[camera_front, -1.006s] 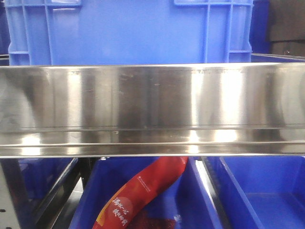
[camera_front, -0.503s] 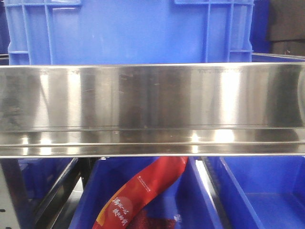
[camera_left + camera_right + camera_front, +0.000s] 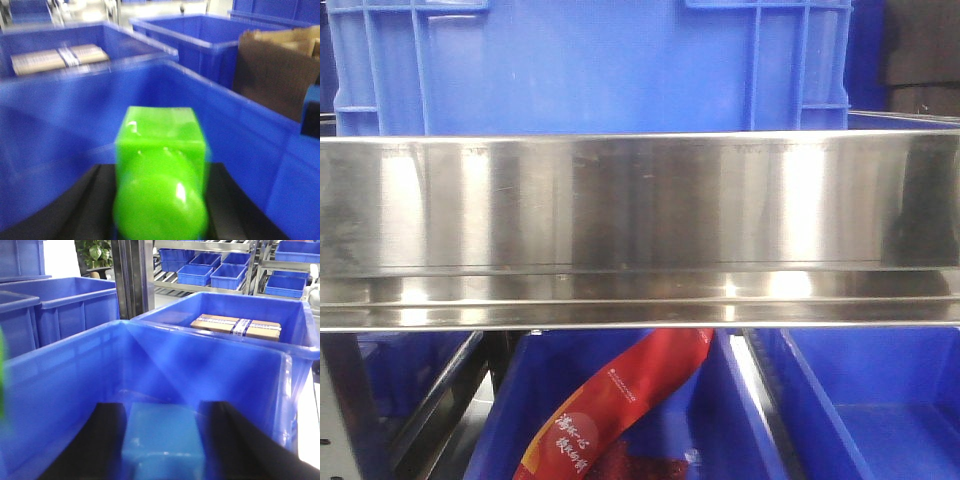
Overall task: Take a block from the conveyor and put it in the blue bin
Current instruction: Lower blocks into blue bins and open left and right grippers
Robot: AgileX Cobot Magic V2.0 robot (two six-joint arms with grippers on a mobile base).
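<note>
In the right wrist view, my right gripper (image 3: pixel 163 412) is shut on the sky-blue block (image 3: pixel 162 440), whose flat sides sit between the two black fingers. It hangs over the inside of a blue bin (image 3: pixel 75 375). In the left wrist view, my left gripper (image 3: pixel 159 172) is shut on a glossy green block (image 3: pixel 160 145) with a rounded near end, above a blue bin wall (image 3: pixel 60 115). The conveyor is out of view. Neither gripper shows in the front view.
A steel rail (image 3: pixel 640 230) crosses the front view, with a large blue crate (image 3: pixel 590 65) behind it. Below are blue bins (image 3: pixel 880 400), one holding a red packet (image 3: pixel 610 410). Neighbouring bins hold a cardboard box (image 3: pixel 235 326), a paper-wrapped bundle (image 3: pixel 55 57) and brown cardboard (image 3: pixel 275 75).
Only the reflections on the steel rail shift a little; the bins and red packet stay where they were.
</note>
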